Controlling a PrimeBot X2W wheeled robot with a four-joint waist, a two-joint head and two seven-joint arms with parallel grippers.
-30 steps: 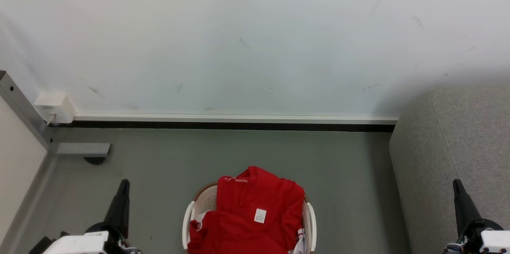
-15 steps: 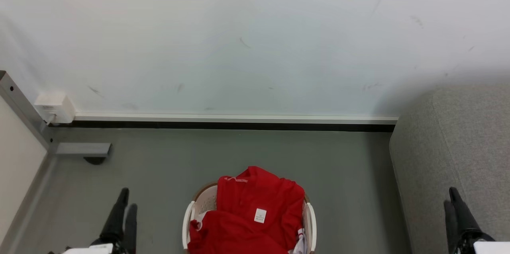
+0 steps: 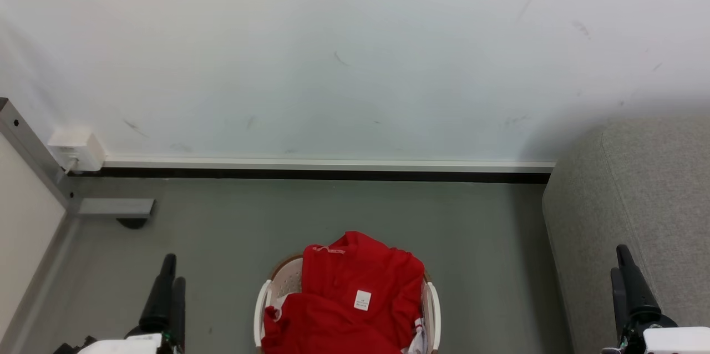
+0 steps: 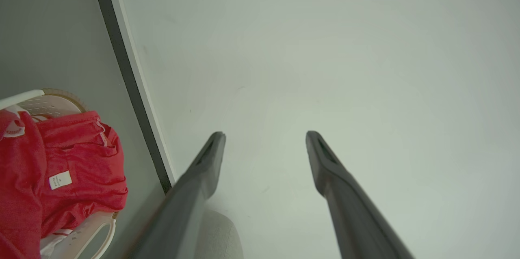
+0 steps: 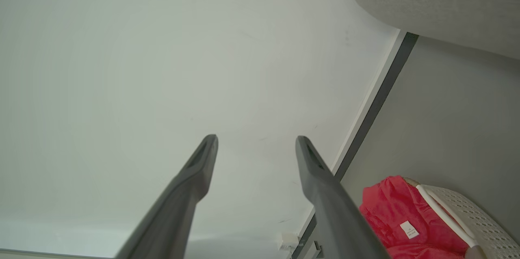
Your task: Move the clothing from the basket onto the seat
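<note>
**A:** Half of the basket is cut off by the near edge of the head view. How much clothing is in it?

**B:** Hard to say. Red fabric is heaped above the rim, with a white label facing up and a scrap of white trim at the near right. Some white print shows at the far left.

**A:** Where does it stand?

**B:** On the grey floor, with the wall far behind it. The seat is to its right, apart from it, and runs out of frame.

**A:** And the pincers?

**B:** The left pincer has its fingers spread with nothing between them. The right pincer is the same. Both are well apart from the basket, one on the left over the floor, the other on the right in front of the seat.
</note>
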